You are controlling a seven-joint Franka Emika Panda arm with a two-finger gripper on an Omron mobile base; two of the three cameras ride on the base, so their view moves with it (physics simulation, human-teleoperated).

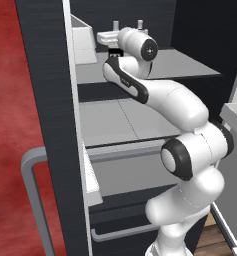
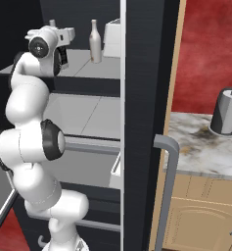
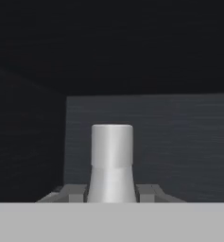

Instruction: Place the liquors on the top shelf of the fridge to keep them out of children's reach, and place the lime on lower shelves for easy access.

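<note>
Our fingers [image 3: 71, 193] sit close on either side of a pale bottle neck [image 3: 112, 163] in the hand view, and they look clamped on it, though the contact itself sits at the very bottom of the picture. In the left base view the gripper [image 1: 126, 26] is reaching into the fridge [image 1: 50, 100] at the height of the top shelf [image 1: 190, 65], with the white arm [image 1: 175, 105] rising from below (the bottle's top shows above the hand there). From the right base view we see the hand over that same shelf, and just beyond it the slim beige-brown bottle [image 2: 95, 42] stands upright on the shelf panel, near a light bin [image 2: 112, 39] at the door side. Under it lie the lower shelves [image 2: 83, 115]. Farther right, outside the fridge, a grey paper-towel roll [image 2: 226, 112] stands on the marbled counter [image 2: 196, 147].
</note>
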